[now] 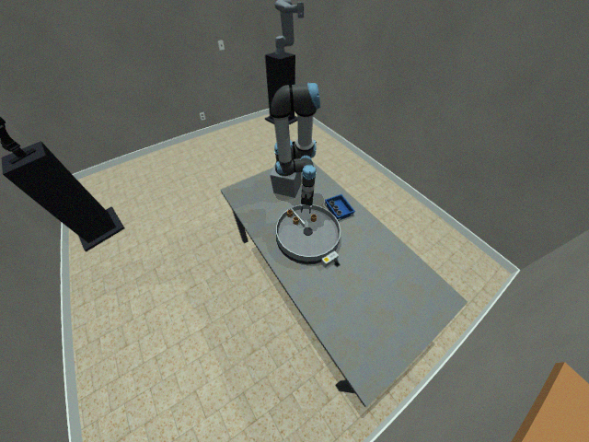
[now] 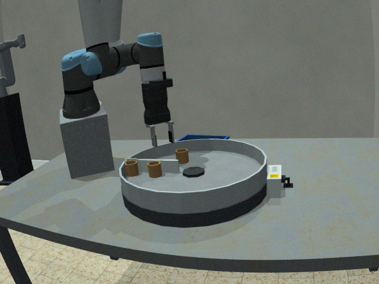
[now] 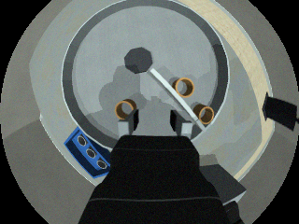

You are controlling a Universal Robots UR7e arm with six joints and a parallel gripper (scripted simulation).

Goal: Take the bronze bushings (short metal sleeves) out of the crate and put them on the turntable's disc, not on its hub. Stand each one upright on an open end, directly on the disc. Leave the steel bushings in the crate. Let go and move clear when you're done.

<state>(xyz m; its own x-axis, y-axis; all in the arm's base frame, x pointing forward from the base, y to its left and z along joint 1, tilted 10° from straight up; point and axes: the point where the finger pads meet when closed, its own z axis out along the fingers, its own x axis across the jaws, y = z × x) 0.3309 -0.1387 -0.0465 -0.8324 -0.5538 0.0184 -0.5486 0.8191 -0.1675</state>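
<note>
- Bushing nearest the tool: a bronze bushing, upright on the disc, lower than the fingertips, offset toward the hub and the crate.
- Its long axis is vertical, matching the downward-pointing fingers; a lift straight up looks the safest way out, as sideways travel at lower height might clip it.
- Tool is spread about as wide as it goes, with nothing in its grip.
- Second bronze bushing and third bronze bushing stand upright beyond the divider, the third nearer the rim.
- Steel bushings, three in a row, lie within the crate; no bronze shows among them.
- Placing looks complete, in my judgement, so the coming move should be clearance from the nearest sleeve, without another pick or any nudge to it.
</note>
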